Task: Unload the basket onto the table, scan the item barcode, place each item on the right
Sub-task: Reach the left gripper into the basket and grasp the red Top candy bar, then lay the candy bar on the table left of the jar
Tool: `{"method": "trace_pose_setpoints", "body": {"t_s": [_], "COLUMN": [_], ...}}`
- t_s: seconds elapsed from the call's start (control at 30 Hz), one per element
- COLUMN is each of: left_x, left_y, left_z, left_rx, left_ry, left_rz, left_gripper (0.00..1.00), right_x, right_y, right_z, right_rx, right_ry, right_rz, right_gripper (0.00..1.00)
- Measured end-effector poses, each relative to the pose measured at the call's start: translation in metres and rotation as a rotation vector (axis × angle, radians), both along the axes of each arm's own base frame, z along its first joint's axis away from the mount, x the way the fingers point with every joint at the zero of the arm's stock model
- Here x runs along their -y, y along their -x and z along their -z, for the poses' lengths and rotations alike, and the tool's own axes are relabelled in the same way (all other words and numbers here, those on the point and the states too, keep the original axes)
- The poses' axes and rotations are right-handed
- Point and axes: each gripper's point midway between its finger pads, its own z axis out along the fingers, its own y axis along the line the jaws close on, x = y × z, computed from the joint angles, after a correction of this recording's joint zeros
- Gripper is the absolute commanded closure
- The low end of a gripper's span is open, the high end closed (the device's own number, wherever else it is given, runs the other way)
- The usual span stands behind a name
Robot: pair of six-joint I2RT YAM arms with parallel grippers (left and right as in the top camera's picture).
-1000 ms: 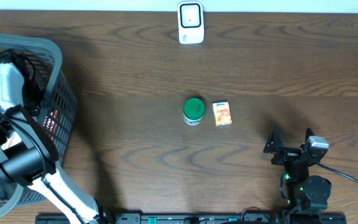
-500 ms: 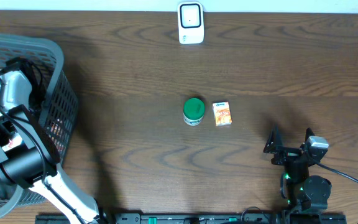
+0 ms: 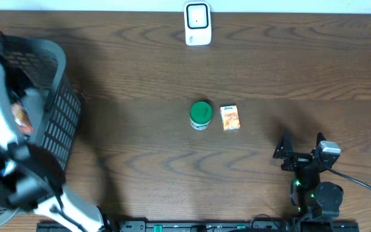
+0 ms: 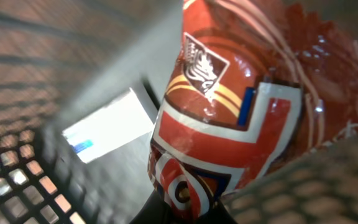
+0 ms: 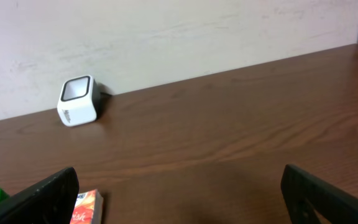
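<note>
Checkout-style bench — barcode scanner (image 3: 198, 24), shopping basket (image 3: 58, 111).

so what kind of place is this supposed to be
Most likely a mock shop checkout set on a wooden table: a white barcode scanner at the far edge, a grey shopping basket on the left, and packaged goods, a green-lidded jar and a small orange box, mid-table.

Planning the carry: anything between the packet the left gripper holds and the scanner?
Yes, the basket wall: the packet is inside the basket. Beyond the wall, the table up to the scanner looks bare. The jar and box lie off that line.
</note>
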Motion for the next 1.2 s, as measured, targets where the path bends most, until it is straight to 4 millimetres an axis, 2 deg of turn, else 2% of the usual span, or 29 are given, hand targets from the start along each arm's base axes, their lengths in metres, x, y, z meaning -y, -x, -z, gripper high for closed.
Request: {"method": "trace_pose_setpoints", "body": {"t_s": [0.03, 0.07, 0.1, 0.17, 0.23, 0.3, 0.33, 0.37, 0.43, 0.47, 0.5, 0.57, 0.67, 0.73, 0.83, 0.97, 1.07, 1.2], "left_x": [0.001, 0.012, 0.024, 0.055, 0.108, 0.161, 0.176, 0.206, 0.249, 0.28, 0.296, 0.318, 0.336, 0.334, 0.32, 0.313, 0.324, 0.356], "left_y": [-0.003, -0.005, -0.005, -0.003, 0.001, 0.004, 0.004, 0.005, 0.008, 0.01, 0.01, 0.007, -0.003, -0.007, -0.005, 0.007, 0.014, 0.003], "left_z": [-0.023, -0.074, -0.1, -0.139, -0.177, -0.199, -0.203, -0.206, -0.203, -0.194, -0.185, -0.16, -0.111, -0.071, -0.013, 0.048, 0.085, 0.12], "left_rx": [0.079, 0.26, 0.365, 0.531, 0.682, 0.756, 0.765, 0.765, 0.734, 0.692, 0.662, 0.581, 0.437, 0.317, 0.158, 0.041, 0.012, 0.078], "left_ry": [-0.019, -0.031, -0.012, 0.063, 0.187, 0.293, 0.317, 0.361, 0.431, 0.484, 0.505, 0.53, 0.51, 0.475, 0.402, 0.351, 0.337, 0.379], "left_rz": [-0.013, -0.018, -0.008, 0.05, 0.178, 0.347, 0.403, 0.513, 0.684, 0.803, 0.859, 0.925, 0.894, 0.783, 0.54, 0.177, -0.066, -0.272], "left_gripper": [0.92, 0.92, 0.92, 0.92, 0.92, 0.92, 0.92, 0.92, 0.92, 0.92, 0.92, 0.93, 0.93, 0.92, 0.92, 0.92, 0.92, 0.89], "right_x": [0.0, 0.0, 0.0, 0.0, 0.0, 0.0, 0.0, 0.0, 0.0, 0.0, 0.0, 0.0, 0.0, 0.0, 0.0, 0.0, 0.0, 0.0], "right_y": [0.0, 0.0, 0.0, 0.0, 0.0, 0.0, 0.0, 0.0, 0.0, 0.0, 0.0, 0.0, 0.0, 0.0, 0.0, 0.0, 0.0, 0.0], "right_z": [0.0, 0.0, 0.0, 0.0, 0.0, 0.0, 0.0, 0.0, 0.0, 0.0, 0.0, 0.0, 0.0, 0.0, 0.0, 0.0, 0.0, 0.0], "right_rx": [0.0, 0.0, 0.0, 0.0, 0.0, 0.0, 0.0, 0.0, 0.0, 0.0, 0.0, 0.0, 0.0, 0.0, 0.0, 0.0, 0.0, 0.0], "right_ry": [0.0, 0.0, 0.0, 0.0, 0.0, 0.0, 0.0, 0.0, 0.0, 0.0, 0.0, 0.0, 0.0, 0.0, 0.0, 0.0, 0.0, 0.0], "right_rz": [0.0, 0.0, 0.0, 0.0, 0.0, 0.0, 0.0, 0.0, 0.0, 0.0, 0.0, 0.0, 0.0, 0.0, 0.0, 0.0, 0.0, 0.0], "right_gripper": [0.01, 0.01, 0.01, 0.01, 0.01, 0.01, 0.01, 0.01, 0.01, 0.01, 0.01, 0.01, 0.01, 0.01, 0.01, 0.01, 0.01, 0.01]}}
